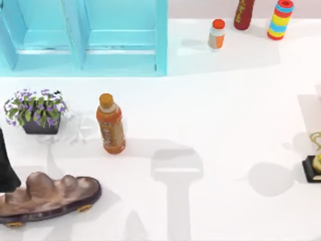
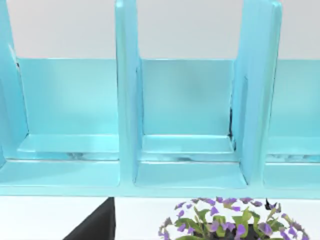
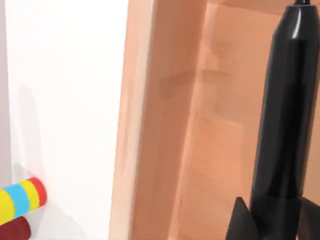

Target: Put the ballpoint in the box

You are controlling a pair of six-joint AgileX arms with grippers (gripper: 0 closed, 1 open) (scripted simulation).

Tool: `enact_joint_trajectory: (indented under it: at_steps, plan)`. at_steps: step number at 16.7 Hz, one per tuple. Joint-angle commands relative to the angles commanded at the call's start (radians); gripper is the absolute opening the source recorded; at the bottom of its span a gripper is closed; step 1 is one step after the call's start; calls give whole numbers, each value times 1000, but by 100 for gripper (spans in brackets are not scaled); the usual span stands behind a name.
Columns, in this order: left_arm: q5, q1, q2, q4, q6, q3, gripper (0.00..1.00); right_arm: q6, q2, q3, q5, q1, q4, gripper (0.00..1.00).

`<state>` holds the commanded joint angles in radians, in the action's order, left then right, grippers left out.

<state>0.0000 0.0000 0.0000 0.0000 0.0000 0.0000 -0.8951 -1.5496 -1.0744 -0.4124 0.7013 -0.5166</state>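
Note:
The ballpoint (image 3: pixel 287 110), slim and glossy black, hangs upright over the inside of a brown wooden box (image 3: pixel 210 130). The box's near wall (image 3: pixel 142 125) runs beside white table. My right gripper (image 3: pixel 275 222) is shut on the ballpoint's lower end, with a dark finger (image 3: pixel 239 220) on each side of it. My left arm (image 1: pixel 6 165) stands parked at the table's left edge, in front of the blue shelf.
A blue shelf (image 1: pixel 85 35) fills the back left. In front of it stand a potted purple flower (image 1: pixel 36 109) and an orange bottle (image 1: pixel 111 124), with a rock ornament (image 1: pixel 47 193) at the front left. Two bottles (image 1: pixel 216 34) and a striped cylinder stand back right.

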Motion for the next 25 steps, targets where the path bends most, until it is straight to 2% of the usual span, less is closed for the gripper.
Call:
enact_joint_trajectory:
  at_steps: [4, 7, 14, 20, 25]
  plan:
    - [0, 0, 0, 0, 0, 0, 100, 73, 46, 75, -32, 144, -58, 0]
    - [0, 0, 0, 0, 0, 0, 100, 97, 62, 116, -44, 193, -83, 0]
    - [0, 0, 0, 0, 0, 0, 100, 82, 52, 126, -19, 158, -63, 0]
    - [0, 0, 0, 0, 0, 0, 100, -4, 22, 206, 46, 36, 50, 0]
    - [0, 0, 0, 0, 0, 0, 100, -63, -2, 255, 40, 21, 172, 0]
